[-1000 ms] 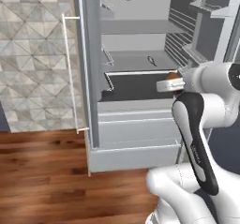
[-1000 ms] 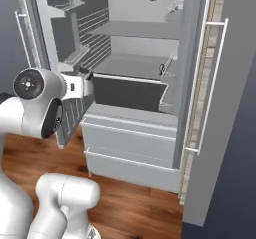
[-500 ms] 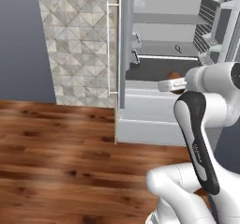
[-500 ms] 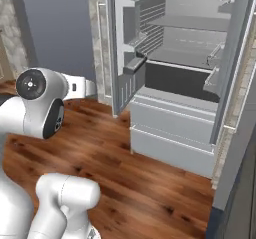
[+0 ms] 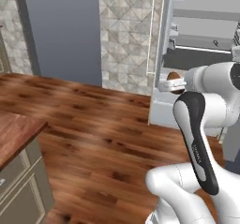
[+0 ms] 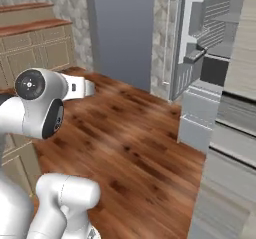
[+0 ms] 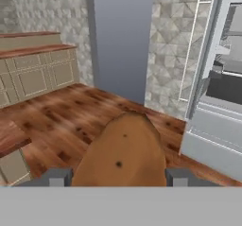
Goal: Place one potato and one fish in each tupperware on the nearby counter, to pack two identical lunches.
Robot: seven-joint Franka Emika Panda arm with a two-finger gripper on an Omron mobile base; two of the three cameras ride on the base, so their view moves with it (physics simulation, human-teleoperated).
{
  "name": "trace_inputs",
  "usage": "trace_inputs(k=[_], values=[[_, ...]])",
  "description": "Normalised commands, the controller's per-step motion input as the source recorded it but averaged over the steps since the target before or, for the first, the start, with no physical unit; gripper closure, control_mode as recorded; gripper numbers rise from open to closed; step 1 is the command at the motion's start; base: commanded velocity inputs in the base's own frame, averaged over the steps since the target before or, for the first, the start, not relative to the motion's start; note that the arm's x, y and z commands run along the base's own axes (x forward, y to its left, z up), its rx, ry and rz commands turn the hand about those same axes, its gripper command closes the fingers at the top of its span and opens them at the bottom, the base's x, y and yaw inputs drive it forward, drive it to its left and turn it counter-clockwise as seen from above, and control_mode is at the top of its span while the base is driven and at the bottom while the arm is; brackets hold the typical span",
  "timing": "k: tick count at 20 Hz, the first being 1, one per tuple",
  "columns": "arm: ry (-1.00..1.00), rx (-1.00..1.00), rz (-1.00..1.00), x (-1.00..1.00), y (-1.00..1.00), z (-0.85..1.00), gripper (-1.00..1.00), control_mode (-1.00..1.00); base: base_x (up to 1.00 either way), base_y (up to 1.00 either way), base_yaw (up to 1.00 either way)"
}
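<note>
My gripper (image 7: 118, 177) is shut on a smooth orange-brown potato (image 7: 120, 149), which sits between the two dark fingertips (image 7: 54, 177) and fills the low middle of the hand view. In the left base view the potato (image 5: 174, 81) shows at the end of the white arm, held in the gripper (image 5: 169, 84) in front of the fridge. A corner of the reddish-brown counter (image 5: 14, 133) lies at the lower left, over beige cabinets. The counter (image 7: 10, 137) also shows at the left of the hand view. The fish and the tupperware are out of view.
The open fridge (image 5: 201, 54), with its door (image 6: 192, 38) swung out, stands to the right. A blue-grey wall panel (image 5: 65, 31) rises ahead beside patterned tile. Glossy wood floor (image 5: 93, 124) spreads between. Beige cabinets with stepped wooden tops (image 6: 30, 48) stand at the left.
The base has turned left, so the whole scene slid right: the fridge went from centre to the right edge, and the counter came in at the left. The potato stays held.
</note>
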Motion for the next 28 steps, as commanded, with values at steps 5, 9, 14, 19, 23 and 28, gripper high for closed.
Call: trace_inputs(k=[5, 9, 14, 19, 23, 28], values=[[0.00, 0.00, 0.00, 0.00, 0.00, 0.00, 1.00, 1.00, -0.77, 0.13, 0.42], [0.00, 0.00, 0.00, 0.00, 0.00, 0.00, 1.00, 1.00, -0.40, 0.41, 0.43], [0.00, 0.00, 0.00, 0.00, 0.00, 0.00, 1.00, 1.00, -0.18, 0.57, 0.44], [0.00, 0.00, 0.00, 0.00, 0.00, 0.00, 1.00, 1.00, 0.00, 0.72, 0.42], [0.00, 0.00, 0.00, 0.00, 0.00, 0.00, 1.00, 1.00, 0.00, 0.86, 0.38], [0.00, 0.00, 0.00, 0.00, 0.00, 0.00, 1.00, 1.00, -0.12, 0.99, 0.34]])
